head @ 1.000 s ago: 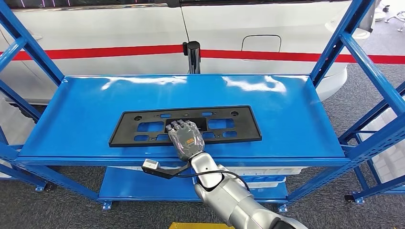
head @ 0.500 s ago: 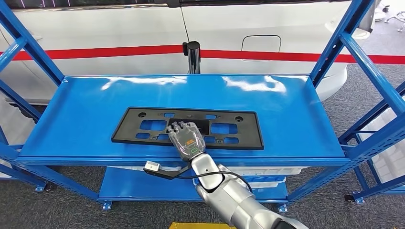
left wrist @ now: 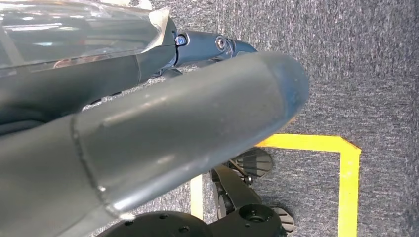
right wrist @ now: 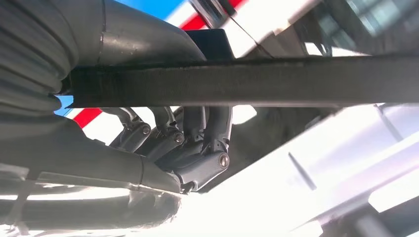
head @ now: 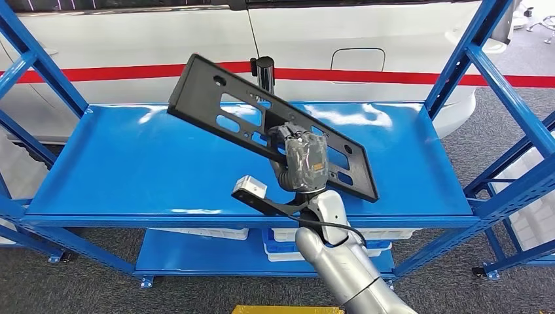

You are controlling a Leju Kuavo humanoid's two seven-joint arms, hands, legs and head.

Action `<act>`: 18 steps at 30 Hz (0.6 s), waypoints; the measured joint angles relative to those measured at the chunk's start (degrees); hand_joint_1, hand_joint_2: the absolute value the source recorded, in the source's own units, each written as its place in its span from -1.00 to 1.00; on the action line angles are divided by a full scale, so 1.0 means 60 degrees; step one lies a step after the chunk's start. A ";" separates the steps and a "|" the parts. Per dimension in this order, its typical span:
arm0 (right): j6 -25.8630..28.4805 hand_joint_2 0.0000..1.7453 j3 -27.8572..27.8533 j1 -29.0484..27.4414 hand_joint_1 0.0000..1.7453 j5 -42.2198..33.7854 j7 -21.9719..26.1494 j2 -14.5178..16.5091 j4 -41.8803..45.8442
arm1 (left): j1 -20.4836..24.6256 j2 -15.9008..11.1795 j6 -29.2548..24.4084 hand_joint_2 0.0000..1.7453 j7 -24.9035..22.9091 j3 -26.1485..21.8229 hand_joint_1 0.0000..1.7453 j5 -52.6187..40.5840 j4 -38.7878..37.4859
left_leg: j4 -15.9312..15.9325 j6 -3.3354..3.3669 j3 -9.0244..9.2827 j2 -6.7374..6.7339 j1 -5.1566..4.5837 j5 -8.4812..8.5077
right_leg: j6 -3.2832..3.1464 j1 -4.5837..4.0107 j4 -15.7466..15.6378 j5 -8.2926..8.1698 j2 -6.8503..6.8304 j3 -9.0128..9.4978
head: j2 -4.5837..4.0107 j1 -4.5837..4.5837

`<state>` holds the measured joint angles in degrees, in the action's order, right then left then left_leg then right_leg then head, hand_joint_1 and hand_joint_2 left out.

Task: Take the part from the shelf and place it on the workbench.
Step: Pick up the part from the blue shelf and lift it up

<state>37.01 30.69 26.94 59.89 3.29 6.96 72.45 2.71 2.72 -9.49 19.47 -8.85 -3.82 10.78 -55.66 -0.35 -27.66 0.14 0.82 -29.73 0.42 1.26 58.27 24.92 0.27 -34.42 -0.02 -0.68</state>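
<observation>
Now the right hand (head: 302, 160) holds the black licence-plate bracket (head: 229, 108) clear of the blue shelf (head: 118, 163), raised above the shelf's upper deck and tilted steeply, with its far-left end up high against the white car body (head: 366, 33) and its near-right end sloping down towards the deck's front right area. The hand grips the part along its lower long edge, a little right of the part's middle. In the right wrist view the dark fingers (right wrist: 197, 143) curl up against the underside of the plate's edge (right wrist: 247, 81) while the thick grey thumb lies on the other side of it (so the bracket is clamped between them). No part of the bracket touches the deck.

The silver right arm (head: 347, 268) rises from below the shelf's front edge, with its wrist camera (head: 250, 188) jutting to the left. White bins (head: 340, 234) sit on the lower deck.

The left hand (left wrist: 148, 128) hangs over grey carpet with a yellow floor marking (left wrist: 346, 163); I cannot tell how its fingers lie.
</observation>
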 joint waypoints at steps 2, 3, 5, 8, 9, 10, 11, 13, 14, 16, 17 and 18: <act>-0.0147 1.00 -0.0150 -0.0074 1.00 -0.0842 0.0304 -0.0101 0.0650 | -0.0003 -0.0025 0.0026 -1.00 0.0040 0.0005 -1.00 -0.0041 0.0000 | 0.0000 0.0000 0.0000 0.0000 0.0000 0.0000 | 0.0000 0.0000 0.0000 0.0000 0.0000 -0.0001 | 0.0000 -0.0002; -0.0231 1.00 -0.0206 -0.0103 1.00 -0.1468 0.0518 -0.0150 0.0943 | -0.0004 -0.0035 0.0041 -1.00 0.0066 0.0008 -1.00 -0.0065 0.0000 | 0.0000 0.0000 0.0000 0.0001 0.0000 0.0000 | 0.0000 0.0000 0.0000 0.0000 0.0000 -0.0001 | 0.0000 -0.0002; -0.0395 1.00 -0.0295 -0.0128 1.00 -0.2814 0.0956 -0.0257 0.1484 | -0.0008 -0.0047 0.0059 -1.00 0.0116 0.0023 -1.00 -0.0102 0.0000 | 0.0001 0.0000 0.0000 0.0002 0.0000 0.0000 | 0.0000 0.0000 0.0000 0.0000 0.0000 -0.0001 | 0.0000 -0.0002; -0.0524 1.00 -0.0413 -0.0133 1.00 -0.3812 0.1286 -0.0430 0.2112 | -0.0019 -0.0063 0.0075 -1.00 0.0167 0.0052 -1.00 -0.0138 0.0000 | 0.0001 0.0000 0.0000 0.0000 0.0000 0.0000 | 0.0000 -0.0001 0.0000 0.0000 0.0001 -0.0001 | 0.0000 -0.0001; -0.0531 1.00 -0.0446 -0.0143 1.00 -0.3966 0.1348 -0.0483 0.2258 | -0.0021 -0.0067 0.0130 -1.00 0.0209 0.0059 -1.00 -0.0157 0.0000 | 0.0001 0.0000 0.0001 0.0000 0.0000 0.0000 | 0.0000 -0.0001 0.0000 0.0000 0.0001 -0.0001 | 0.0000 -0.0002; -0.0535 1.00 -0.0476 -0.0165 1.00 -0.4188 0.1428 -0.0532 0.2385 | -0.0020 -0.0071 0.0217 -1.00 0.0274 0.0069 -1.00 -0.0193 0.0000 | 0.0001 0.0000 0.0002 0.0000 0.0000 0.0000 | 0.0000 -0.0001 0.0000 0.0000 0.0000 -0.0001 | 0.0000 -0.0002; -0.0574 1.00 -0.0505 -0.0197 1.00 -0.4537 0.1537 -0.0584 0.2511 | -0.0019 -0.0073 0.0324 -0.50 0.0359 0.0090 -1.00 -0.0232 0.0000 | 0.0001 0.0000 0.0002 0.0001 -0.0001 0.0000 | 0.0000 -0.0001 0.0000 0.0000 -0.0001 -0.0001 | 0.0000 -0.0001; -0.0813 1.00 -0.0567 -0.0267 1.00 -0.5643 0.1822 -0.0723 0.2806 | -0.0020 -0.0075 0.0528 0.50 0.0534 0.0156 -1.00 -0.0285 0.0000 | 0.0000 0.0000 0.0000 0.0004 -0.0004 0.0000 | 0.0000 0.0001 0.0000 0.0000 -0.0003 -0.0001 | 0.0000 0.0000; -0.0952 1.00 -0.0589 -0.0289 1.00 -0.6128 0.1933 -0.0783 0.2922 | -0.0022 -0.0075 0.0582 1.00 0.0587 0.0184 -1.00 -0.0290 0.0000 | 0.0000 0.0000 -0.0002 0.0004 -0.0005 0.0000 | 0.0000 0.0001 0.0000 0.0000 -0.0004 -0.0001 | 0.0000 0.0000; -0.1100 1.00 -0.0608 -0.0305 1.00 -0.6605 0.2040 -0.0849 0.3034 | -0.0023 -0.0075 0.0623 1.00 0.0633 0.0207 -1.00 -0.0288 0.0000 | 0.0001 0.0000 -0.0004 0.0004 -0.0005 0.0000 | 0.0000 0.0002 0.0000 0.0000 -0.0004 -0.0001 | 0.0000 0.0000; -0.1100 1.00 -0.0608 -0.0305 1.00 -0.6605 0.2040 -0.0849 0.3034 | -0.0023 -0.0075 0.0623 1.00 0.0633 0.0207 -1.00 -0.0288 0.0000 | 0.0001 0.0000 -0.0004 0.0004 -0.0005 0.0000 | 0.0000 0.0002 0.0000 0.0000 -0.0004 -0.0001 | 0.0000 0.0000; -0.1100 1.00 -0.0608 -0.0305 1.00 -0.6605 0.2040 -0.0849 0.3034 | -0.0023 -0.0075 0.0623 1.00 0.0633 0.0207 -1.00 -0.0288 0.0000 | 0.0001 0.0000 -0.0004 0.0004 -0.0005 0.0000 | 0.0000 0.0002 0.0000 0.0000 -0.0004 -0.0001 | 0.0000 0.0000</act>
<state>30.41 27.04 25.11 20.26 15.53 1.86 90.66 2.57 2.27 -5.75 23.27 -7.61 -5.55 10.78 -55.66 -0.35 -27.68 0.17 0.79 -29.73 0.42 1.27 58.27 24.92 0.25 -34.42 -0.02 -0.68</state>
